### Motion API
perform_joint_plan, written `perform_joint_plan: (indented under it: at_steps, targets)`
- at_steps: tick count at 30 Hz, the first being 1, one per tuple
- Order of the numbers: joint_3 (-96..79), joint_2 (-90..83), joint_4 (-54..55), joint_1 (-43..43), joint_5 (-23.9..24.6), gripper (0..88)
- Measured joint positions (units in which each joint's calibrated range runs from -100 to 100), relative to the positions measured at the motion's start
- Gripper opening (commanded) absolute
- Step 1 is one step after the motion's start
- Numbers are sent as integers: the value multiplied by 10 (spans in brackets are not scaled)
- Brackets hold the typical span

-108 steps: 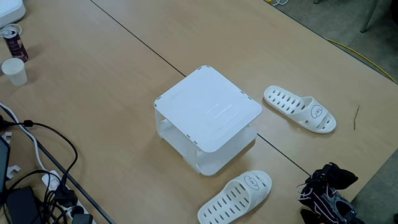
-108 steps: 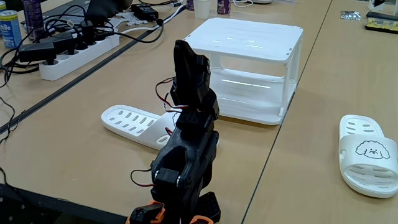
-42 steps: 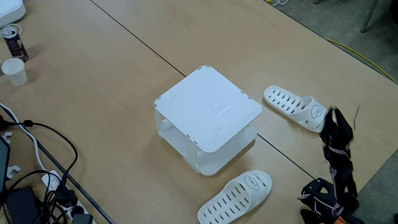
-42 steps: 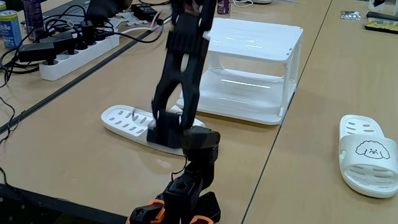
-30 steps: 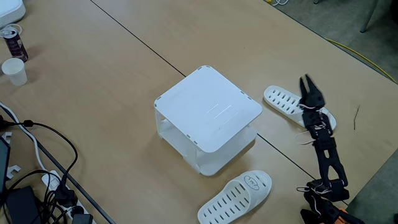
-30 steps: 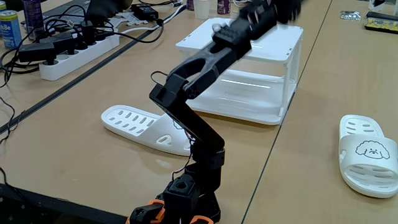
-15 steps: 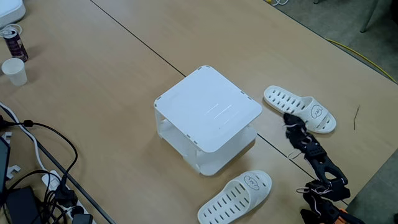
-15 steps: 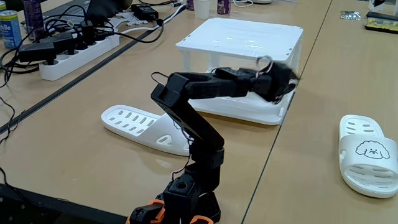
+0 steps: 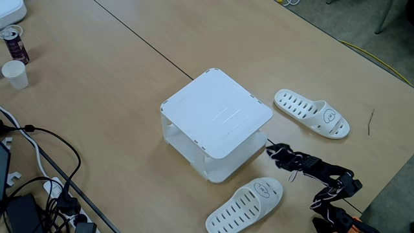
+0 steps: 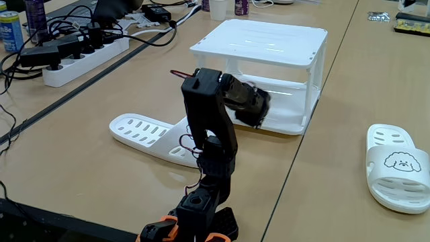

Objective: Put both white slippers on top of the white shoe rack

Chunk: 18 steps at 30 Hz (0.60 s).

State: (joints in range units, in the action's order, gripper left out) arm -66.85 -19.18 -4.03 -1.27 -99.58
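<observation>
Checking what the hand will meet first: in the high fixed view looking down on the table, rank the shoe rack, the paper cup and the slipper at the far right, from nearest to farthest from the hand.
From the hand:
1. White shoe rack, just left of it.
2. Right-hand white slipper, up and to the right.
3. Paper cup, at the far left edge.

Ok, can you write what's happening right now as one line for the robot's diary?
gripper: low beside white shoe rack, empty | white slippers: both on table | rack top: bare

An office or lab: long desks, power strip (cables everywhere).
</observation>
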Motion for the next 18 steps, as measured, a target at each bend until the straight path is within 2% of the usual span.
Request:
perform_joint_plan:
  at_steps: [18]
  targets:
    - [-59, 50, 3, -128, 0, 7]
